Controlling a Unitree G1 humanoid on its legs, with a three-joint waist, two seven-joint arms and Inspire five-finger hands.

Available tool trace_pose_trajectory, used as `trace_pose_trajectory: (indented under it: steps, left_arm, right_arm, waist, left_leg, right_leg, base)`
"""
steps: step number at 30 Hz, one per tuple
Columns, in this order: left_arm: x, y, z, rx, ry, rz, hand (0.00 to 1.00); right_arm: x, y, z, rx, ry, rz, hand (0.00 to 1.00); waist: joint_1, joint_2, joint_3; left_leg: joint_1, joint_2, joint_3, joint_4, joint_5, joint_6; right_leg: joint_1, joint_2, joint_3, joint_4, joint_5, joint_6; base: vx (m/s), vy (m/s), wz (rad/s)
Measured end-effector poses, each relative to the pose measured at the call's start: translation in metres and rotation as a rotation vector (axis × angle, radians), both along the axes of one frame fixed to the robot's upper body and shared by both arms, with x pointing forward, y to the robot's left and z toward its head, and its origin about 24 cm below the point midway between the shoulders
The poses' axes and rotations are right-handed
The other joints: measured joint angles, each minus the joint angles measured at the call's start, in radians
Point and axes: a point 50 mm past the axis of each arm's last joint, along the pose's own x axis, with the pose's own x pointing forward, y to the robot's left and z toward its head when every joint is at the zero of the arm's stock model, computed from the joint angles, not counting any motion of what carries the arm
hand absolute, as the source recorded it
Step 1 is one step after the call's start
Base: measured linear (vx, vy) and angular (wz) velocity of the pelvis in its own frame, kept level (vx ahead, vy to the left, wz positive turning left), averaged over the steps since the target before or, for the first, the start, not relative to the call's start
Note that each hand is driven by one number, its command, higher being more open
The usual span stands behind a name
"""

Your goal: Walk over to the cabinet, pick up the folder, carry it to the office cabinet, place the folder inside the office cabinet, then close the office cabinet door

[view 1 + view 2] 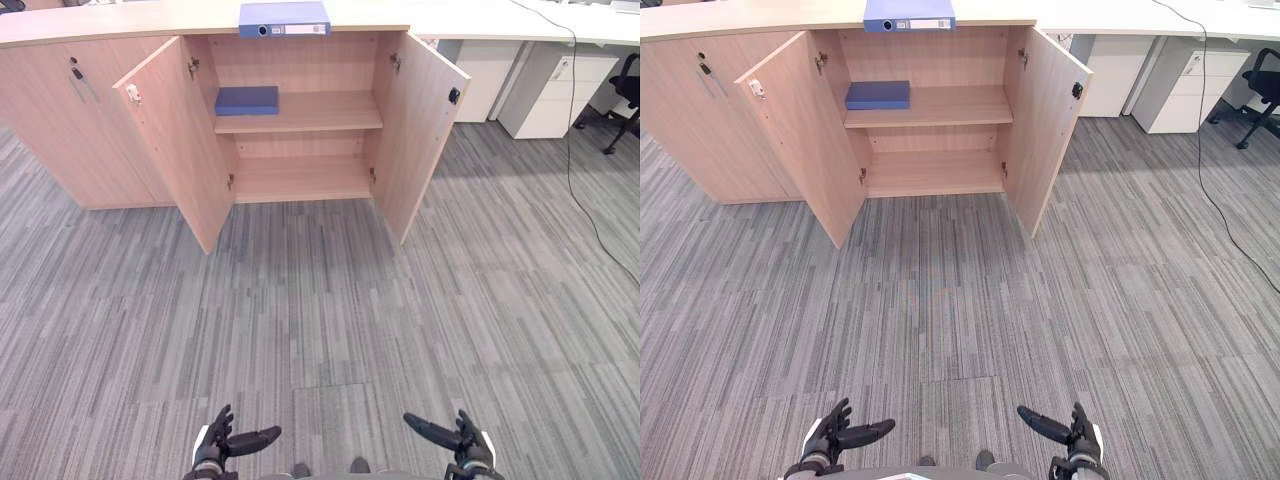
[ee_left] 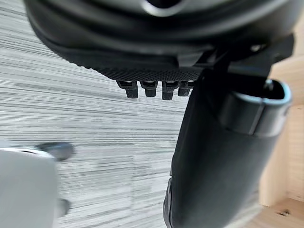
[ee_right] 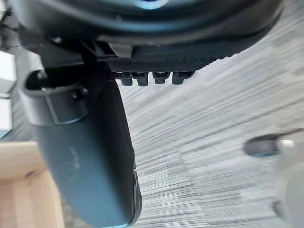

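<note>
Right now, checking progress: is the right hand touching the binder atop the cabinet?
Apart: left eye view shows right hand low over carpet, binder far off.

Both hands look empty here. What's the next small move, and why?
Probably a step forward toward the cabinet: the blue folder lies on its top, across the carpet from the left hand and right hand, both open and empty.

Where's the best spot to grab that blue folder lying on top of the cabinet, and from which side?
Probably by its spine, coming straight from the front. The blue folder lies flat on the cabinet top with its thick spine facing the robot at the front edge, so the left robot hand or right robot hand, both open, could pinch it above and below.
</note>
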Motion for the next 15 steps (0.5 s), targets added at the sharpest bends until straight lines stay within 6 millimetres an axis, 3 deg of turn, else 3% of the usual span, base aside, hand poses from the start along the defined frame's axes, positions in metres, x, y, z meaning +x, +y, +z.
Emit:
trace_pose_trajectory:
  steps: [9, 15]
  left_arm:
    - [0.007, 0.010, 0.010, 0.015, -0.074, 0.042, 1.00]
    - [0.008, 0.016, 0.019, 0.032, -0.129, 0.085, 1.00]
  right_arm:
    - [0.012, -0.005, 0.008, -0.061, -0.027, 0.107, 1.00]
    - [0.033, -0.020, 0.021, -0.117, -0.085, 0.129, 1.00]
  waist:
    - [-0.001, 0.000, 0.046]
    - [0.003, 0.019, 0.062]
  left_leg:
    - [0.013, -0.002, 0.000, -0.002, -0.018, -0.026]
    - [-0.091, 0.008, 0.033, 0.151, -0.131, -0.008]
  right_leg:
    - [0.023, -0.005, -0.014, -0.017, -0.001, 0.001]
    - [-0.021, -0.008, 0.007, -0.002, -0.030, 0.023]
  base:
    - [0.06, 0.013, 0.03]
    - [0.00, 0.015, -0.12]
